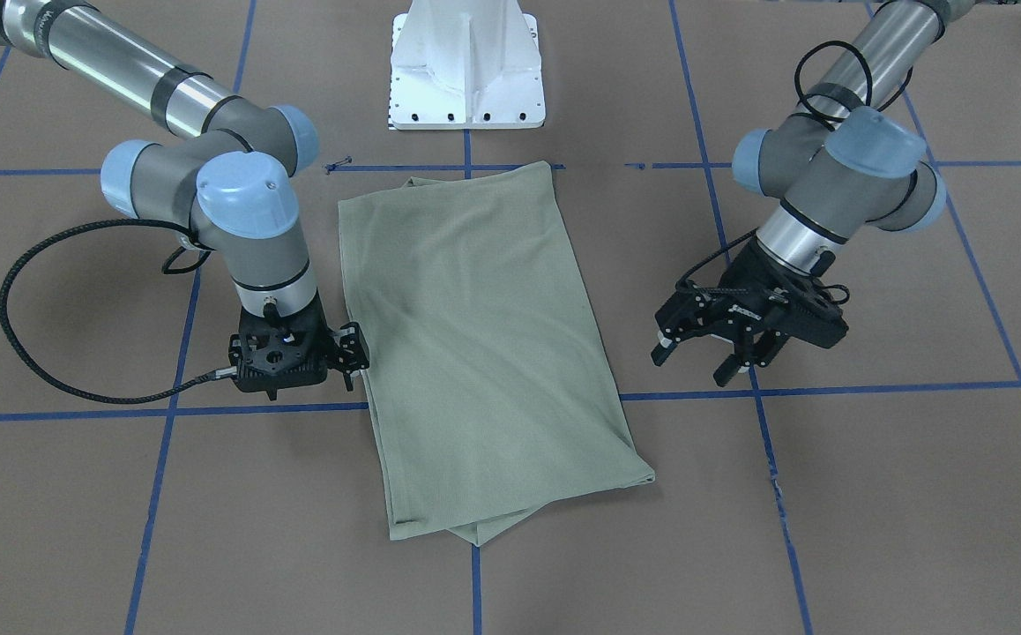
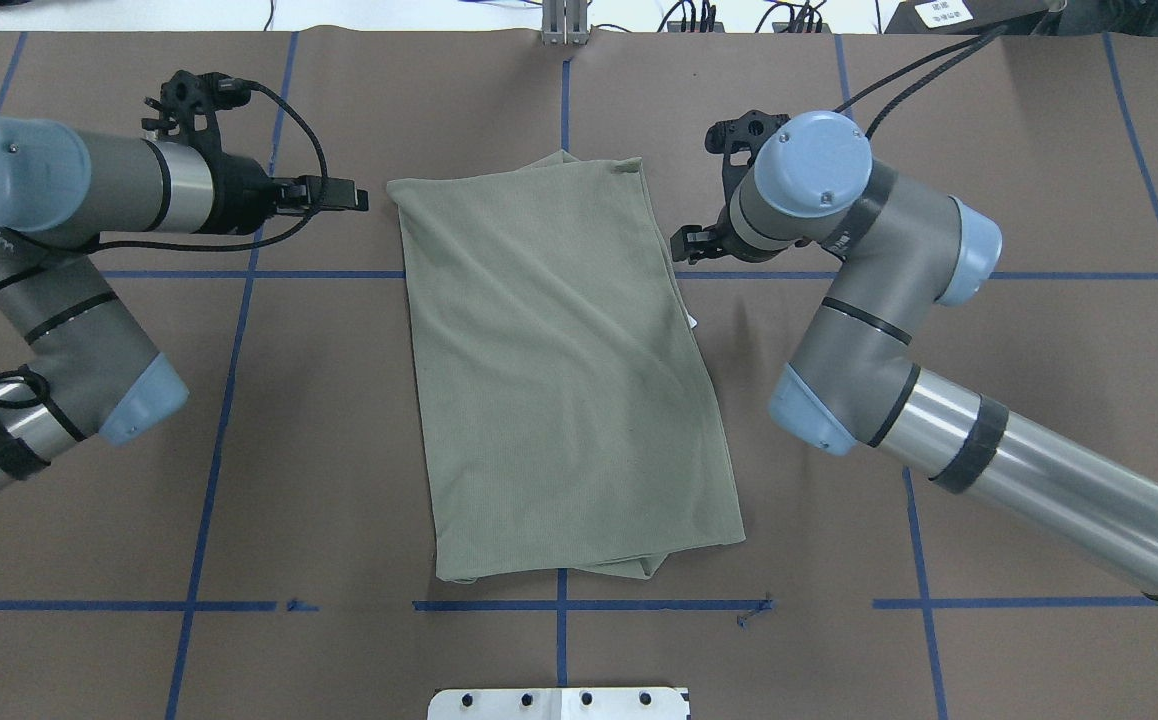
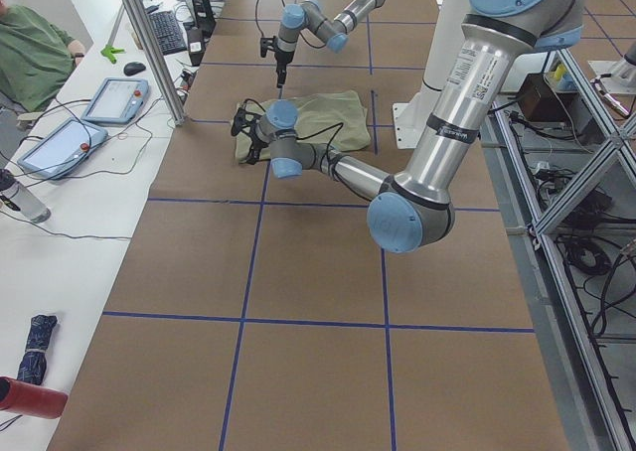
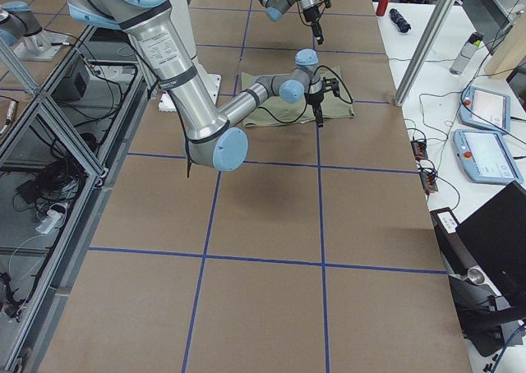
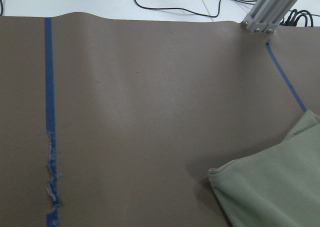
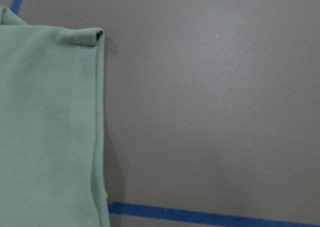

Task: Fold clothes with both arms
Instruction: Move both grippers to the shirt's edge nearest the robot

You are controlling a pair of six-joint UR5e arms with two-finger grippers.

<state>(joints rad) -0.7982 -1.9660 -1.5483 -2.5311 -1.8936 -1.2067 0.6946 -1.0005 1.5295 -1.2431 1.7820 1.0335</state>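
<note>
The sage-green clothes (image 2: 559, 370) lie flat on the brown table, folded into a long narrow rectangle (image 1: 484, 344). A bit of white tag (image 2: 691, 322) peeks out at its right edge. My left gripper (image 2: 349, 197) hovers just off the shirt's far left corner; its fingers are open and hold nothing (image 1: 694, 363). Beside the shirt's far right edge is my right gripper (image 2: 687, 245), close to the cloth (image 1: 353, 353), open and holding nothing. The left wrist view shows a shirt corner (image 5: 280, 187). A folded edge of the shirt (image 6: 45, 127) fills the right wrist view's left side.
The white pedestal base (image 1: 466, 79) stands at the robot's side of the table. Blue tape lines (image 2: 229, 330) grid the brown surface. In the left side view a desk with tablets (image 3: 109, 98) and a seated person (image 3: 30, 44) lie past an aluminium post (image 3: 149, 44).
</note>
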